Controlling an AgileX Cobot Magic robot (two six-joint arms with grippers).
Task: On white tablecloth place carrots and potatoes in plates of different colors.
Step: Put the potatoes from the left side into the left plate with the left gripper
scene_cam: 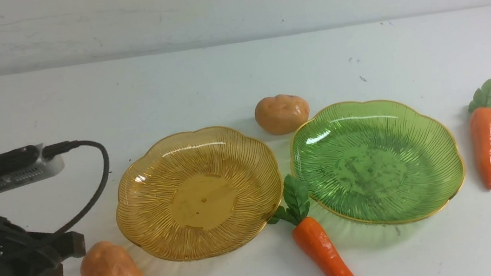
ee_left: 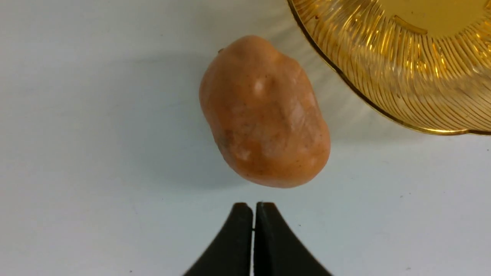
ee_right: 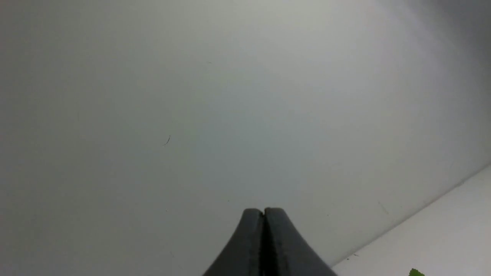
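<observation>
We find the left gripper [ee_left: 254, 207] with its jaws pressed together and holding nothing; it hangs low over the white tablecloth [scene_cam: 219, 80] on the robot's left. The near potato [scene_cam: 112, 275] lies on the cloth just ahead of the fingertips and apart from them, with a narrow strip of cloth between in the left wrist view. This potato sits just outside the gold rim of the amber plate [scene_cam: 198, 193], at its front-left edge. The far potato [scene_cam: 282, 114] rests behind the gap between the amber plate and the green plate [scene_cam: 377, 161], well apart from the left gripper. The centre carrot [scene_cam: 322, 250] lies in front of that gap, its leaves between the two rims. The right-hand carrot [scene_cam: 487, 146] lies to the right of the green plate. The right gripper [ee_right: 264, 210] is likewise closed and empty; it faces a plain pale surface, and we cannot place it relative to the vegetables.
</observation>
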